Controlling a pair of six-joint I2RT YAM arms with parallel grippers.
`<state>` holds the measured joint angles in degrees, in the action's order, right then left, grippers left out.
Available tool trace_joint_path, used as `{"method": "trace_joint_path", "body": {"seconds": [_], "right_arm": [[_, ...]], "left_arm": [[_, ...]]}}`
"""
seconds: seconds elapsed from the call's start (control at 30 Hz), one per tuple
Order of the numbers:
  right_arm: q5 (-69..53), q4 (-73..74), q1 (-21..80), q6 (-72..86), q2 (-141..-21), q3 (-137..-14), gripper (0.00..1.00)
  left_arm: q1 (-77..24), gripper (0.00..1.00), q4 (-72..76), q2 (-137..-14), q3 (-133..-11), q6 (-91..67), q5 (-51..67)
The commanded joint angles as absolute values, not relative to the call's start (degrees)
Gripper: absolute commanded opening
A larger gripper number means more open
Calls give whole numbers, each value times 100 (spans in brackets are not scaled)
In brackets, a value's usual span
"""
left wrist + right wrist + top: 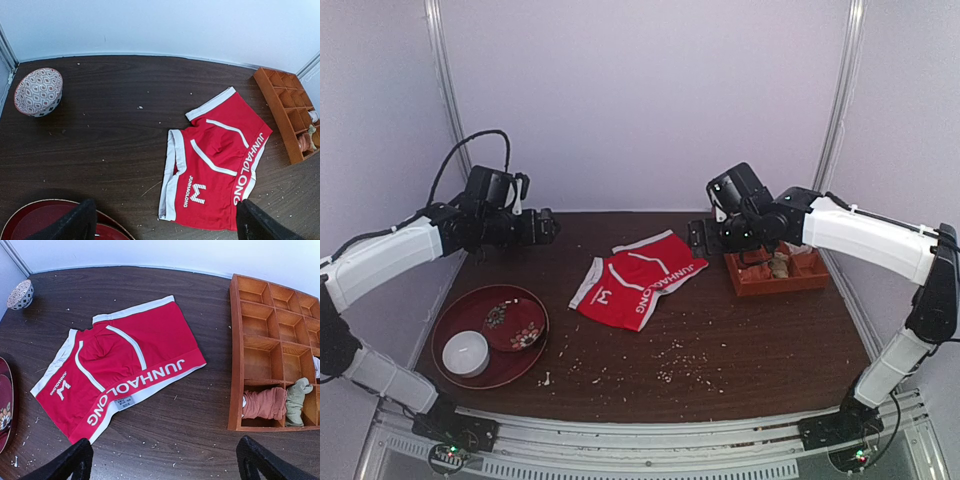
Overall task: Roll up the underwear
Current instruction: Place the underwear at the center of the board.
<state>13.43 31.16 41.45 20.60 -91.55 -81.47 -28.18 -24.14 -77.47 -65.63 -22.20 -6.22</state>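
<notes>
The underwear (638, 285) lies flat and unrolled on the tabletop (770, 340). The left tool (546, 226) and right tool (699, 237) hover on either side, jaws wide and empty, probably poised to take an edge and begin rolling.

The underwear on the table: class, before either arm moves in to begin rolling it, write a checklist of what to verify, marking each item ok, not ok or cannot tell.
1. The underwear lies spread out, not yet rolled: ok.
2. The left gripper is open and empty: ok.
3. The right gripper is open and empty: ok.
4. Nothing lies on top of the underwear: ok.
5. The wooden organizer and the red tray sit apart from the underwear: ok.
6. The table is clean around it: not ok, crumbs are scattered in front.
</notes>
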Motion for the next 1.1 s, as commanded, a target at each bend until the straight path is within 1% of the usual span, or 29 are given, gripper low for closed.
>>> {"method": "trace_joint_path", "body": {"seconds": [0.0,0.2,0.27,0.4,0.5,0.57,0.73,0.8,1.07], "right_arm": [[1486,3080,4158,1883,-9109,-8235,100],[1559,2977,4157,1617,-9008,-8120,100],[1532,2929,4157,1553,-8980,-8051,100],[1440,2723,4166,1532,-8857,-7811,100],[1188,2380,4161,1472,-8703,-7502,100],[993,2438,4128,1441,-8754,-7548,100],[632,2680,4095,1292,-9039,-7807,94],[543,2619,4092,1275,-9033,-7773,93],[261,2488,4088,1302,-8922,-7506,93]], "left_arm": [[-2808,98,-2382,-7644,-6608,-2303,-595],[-2812,97,-2769,-7690,-6642,-2936,-401],[-2806,97,-2853,-7688,-6472,-3520,-178],[-2929,92,-2622,-7776,-5952,-4838,478],[-3297,91,-2606,-7972,-5832,-5249,282],[-3519,91,-2782,-8210,-5915,-5474,125],[-3671,85,-2989,-8878,-6108,-5902,198],[-3689,80,-3119,-9073,-6185,-6121,139],[-3689,71,-3515,-9738,-6540,-6639,-259]]}}
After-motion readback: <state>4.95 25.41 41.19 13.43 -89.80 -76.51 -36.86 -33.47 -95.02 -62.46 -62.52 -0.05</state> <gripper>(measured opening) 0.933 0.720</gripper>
